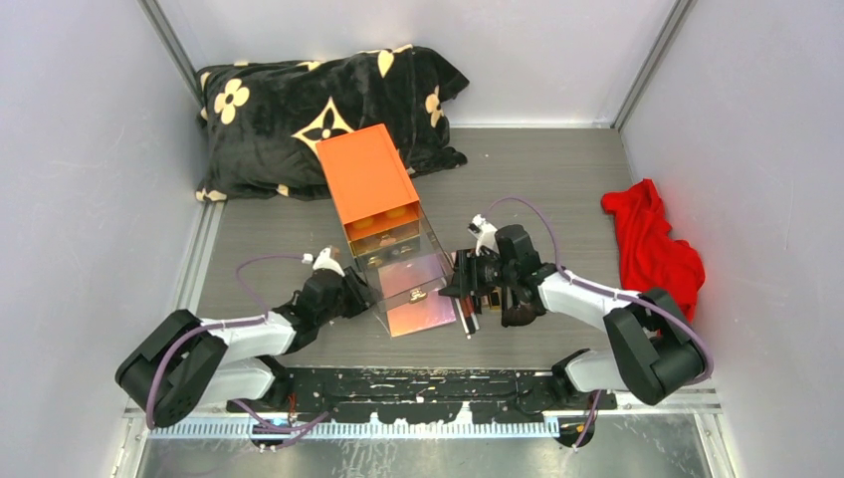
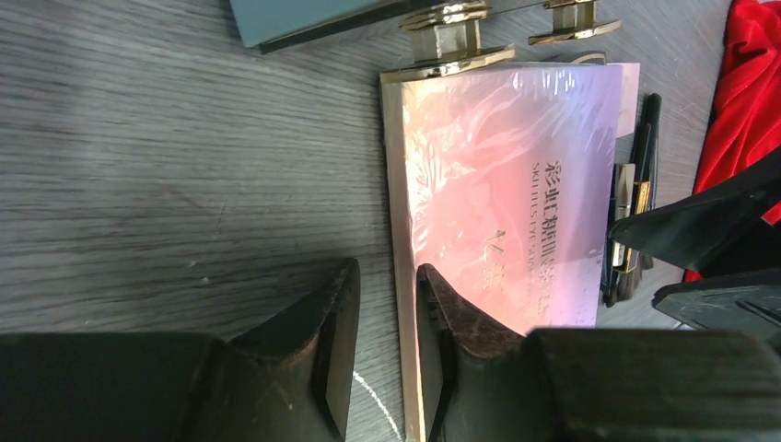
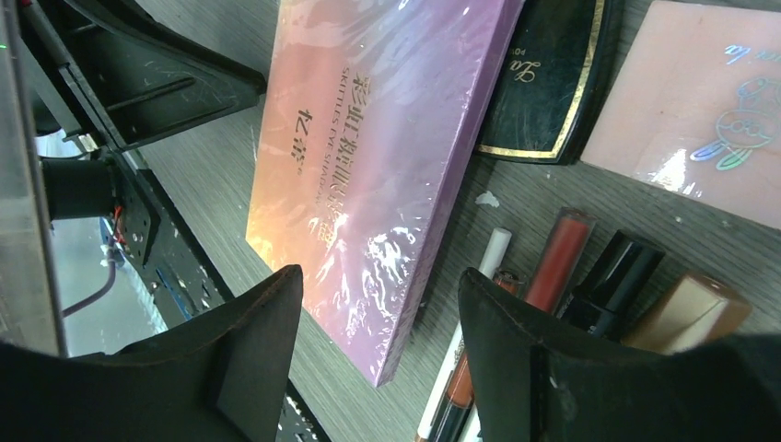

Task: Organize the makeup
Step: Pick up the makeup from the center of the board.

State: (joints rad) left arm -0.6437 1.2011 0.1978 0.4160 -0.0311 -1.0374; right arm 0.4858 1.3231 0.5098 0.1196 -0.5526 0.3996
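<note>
A flat pink palette [image 1: 418, 311] wrapped in film lies in front of the drawers; it also shows in the left wrist view [image 2: 507, 184] and the right wrist view [image 3: 368, 138]. My left gripper [image 1: 360, 296] [image 2: 387, 341] stands at its left edge, jaws narrowly apart astride that edge, with table showing between. My right gripper [image 1: 466, 289] [image 3: 382, 350] is open wide over the palette's right corner. Beside it lie a red tube [image 3: 557, 262], a black tube [image 3: 608, 281], a tan-gold tube [image 3: 686, 313], a white pencil [image 3: 483, 267], a black compact [image 3: 553, 83] and a small pink palette [image 3: 700, 110].
The orange-topped box [image 1: 368, 179] with clear drawers [image 1: 403, 259] stands mid-table, its gold handles [image 2: 447, 28] facing the palette. A black flowered cushion [image 1: 299, 110] lies at the back left. A red cloth [image 1: 652, 244] lies at the right. Grey walls enclose three sides.
</note>
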